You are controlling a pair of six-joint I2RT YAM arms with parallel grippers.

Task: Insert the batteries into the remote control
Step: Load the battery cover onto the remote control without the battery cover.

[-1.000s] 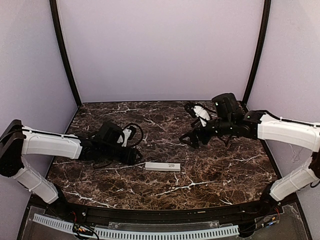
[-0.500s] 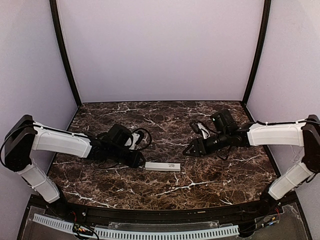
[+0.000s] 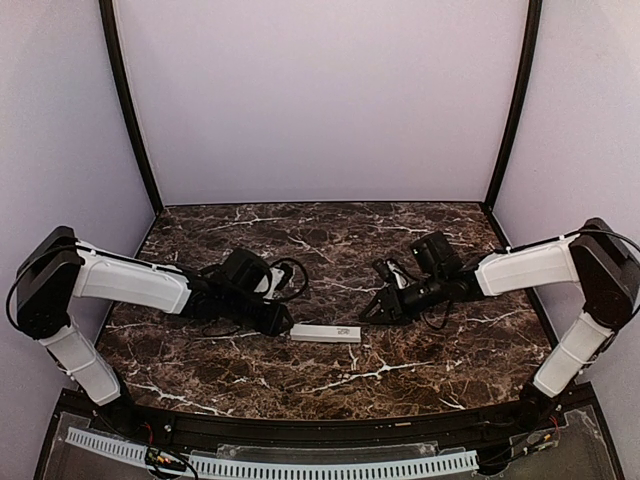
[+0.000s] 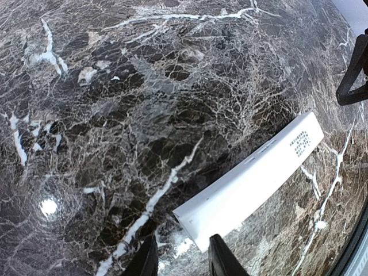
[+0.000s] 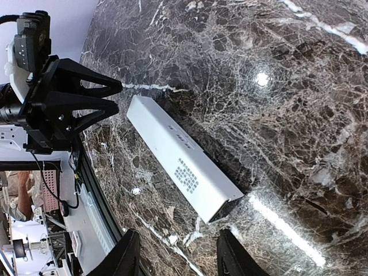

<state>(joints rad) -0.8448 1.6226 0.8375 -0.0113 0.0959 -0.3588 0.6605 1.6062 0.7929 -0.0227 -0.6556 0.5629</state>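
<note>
Top external: left pincer [image 3: 285, 325], right pincer [image 3: 368, 313] flank remote control [image 3: 325, 333] (stretched low).

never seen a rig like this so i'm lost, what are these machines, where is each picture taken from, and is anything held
These are two robot arms bolted at the near edge of a dark marbled table. The wide picture looks down from above and behind them: left arm on the left, right arm on the right. The other two come from a camera on each wrist, so each shows its own jaws at the bottom edge. One thing lies on the table: a slim white remote control, between the arms. The left jaws sit close to its left end, the right jaws close to its right end. Both pairs stand apart with nothing between them, so nothing is held. No batteries show in any picture.
</note>
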